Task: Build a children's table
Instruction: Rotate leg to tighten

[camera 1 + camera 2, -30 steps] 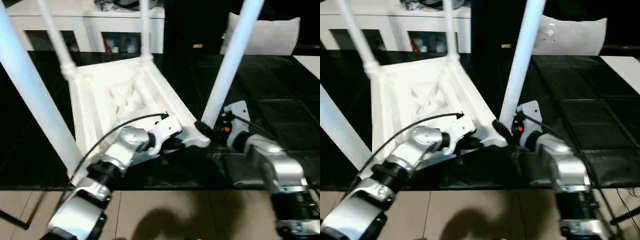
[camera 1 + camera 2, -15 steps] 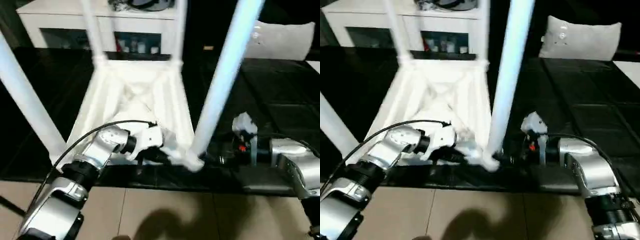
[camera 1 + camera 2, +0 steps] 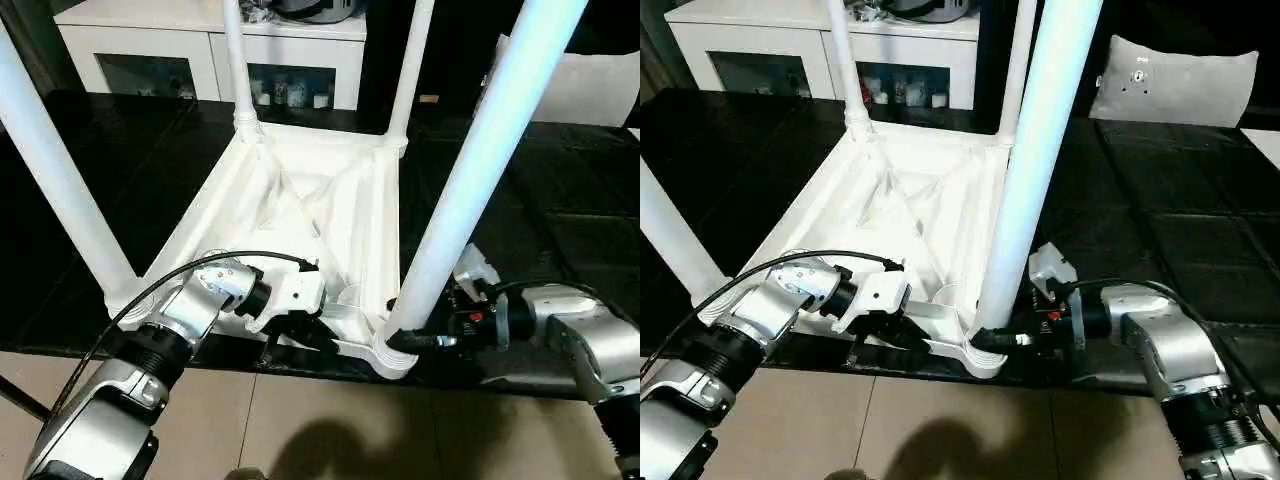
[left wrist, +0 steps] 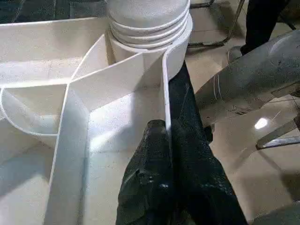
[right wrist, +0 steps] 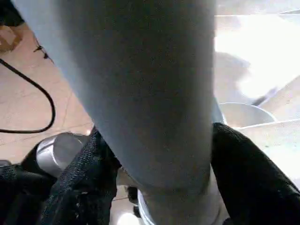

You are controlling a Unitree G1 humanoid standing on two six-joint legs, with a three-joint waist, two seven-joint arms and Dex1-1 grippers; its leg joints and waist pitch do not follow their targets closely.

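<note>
Left gripper (image 4: 169,140) is kept pinched tight, its arm reaching in from 7 o'clock. Right gripper (image 5: 154,183) is held level, fingers (image 5: 82,183) partly open, forearm entering from 4 o'clock.

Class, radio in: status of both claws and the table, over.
Left claw shut on tabletop rim. Right claw astride near-right leg at its socket. All four legs standing. Nothing in the way.
</note>
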